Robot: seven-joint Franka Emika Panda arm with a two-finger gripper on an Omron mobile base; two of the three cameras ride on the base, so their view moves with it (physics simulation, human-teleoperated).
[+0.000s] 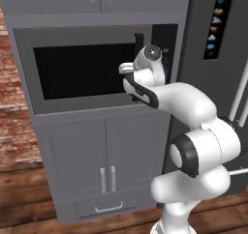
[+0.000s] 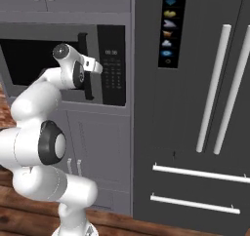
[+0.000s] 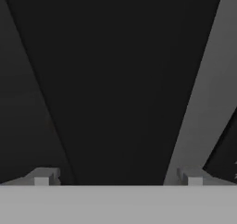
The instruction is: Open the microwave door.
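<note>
Left base view: the microwave door (image 1: 85, 68) sits shut in the microwave (image 1: 97, 66), at 11 o'clock from my arm; my hand reaches its black bar handle (image 1: 139, 40).
Right base view: my wrist covers the handle (image 2: 83, 42); button panel (image 2: 113, 64) at 3 o'clock, fridge (image 2: 195, 108) beyond.
Hand view: my gripper (image 3: 118, 177) is spread wide, fingertips (image 3: 42, 177) apart, the dark handle bar between them.
</note>
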